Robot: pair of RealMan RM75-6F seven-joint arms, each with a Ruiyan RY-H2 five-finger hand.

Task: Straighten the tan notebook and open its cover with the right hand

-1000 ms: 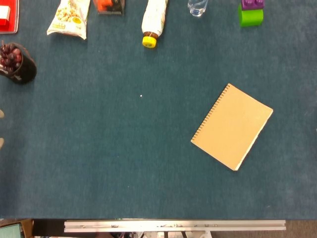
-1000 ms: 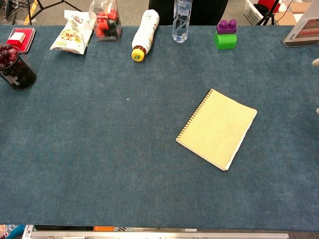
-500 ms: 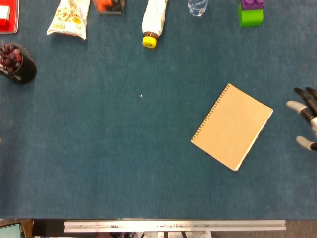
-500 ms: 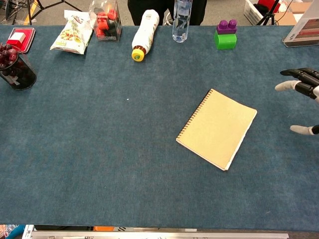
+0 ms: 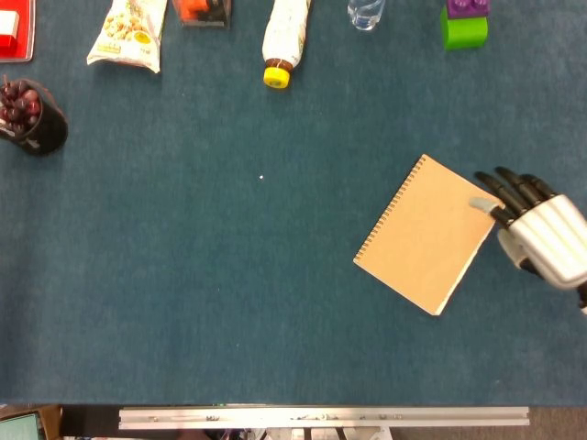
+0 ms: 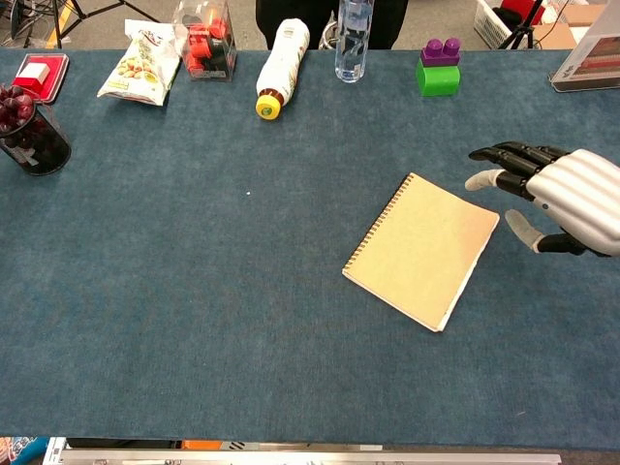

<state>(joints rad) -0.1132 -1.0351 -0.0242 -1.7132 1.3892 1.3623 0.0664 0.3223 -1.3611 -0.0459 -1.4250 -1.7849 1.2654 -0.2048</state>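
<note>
The tan spiral notebook (image 5: 429, 234) (image 6: 422, 250) lies closed on the blue table, turned askew with its wire spine facing up-left. My right hand (image 5: 537, 231) (image 6: 552, 197) hovers just right of the notebook's far right corner, fingers apart and holding nothing. In the head view its fingertips (image 5: 486, 183) reach the corner's edge; whether they touch it is unclear. My left hand shows in neither view.
Along the far edge lie a snack bag (image 5: 128, 34), a white bottle with a yellow cap (image 5: 282, 41), a clear bottle (image 6: 354, 39) and a green-purple block (image 5: 464, 25). A dark cup of red fruit (image 5: 30, 115) stands at the left.
My right hand has come in from the right edge and moved left, from well away from the notebook to beside its far right corner. The notebook has not moved.
</note>
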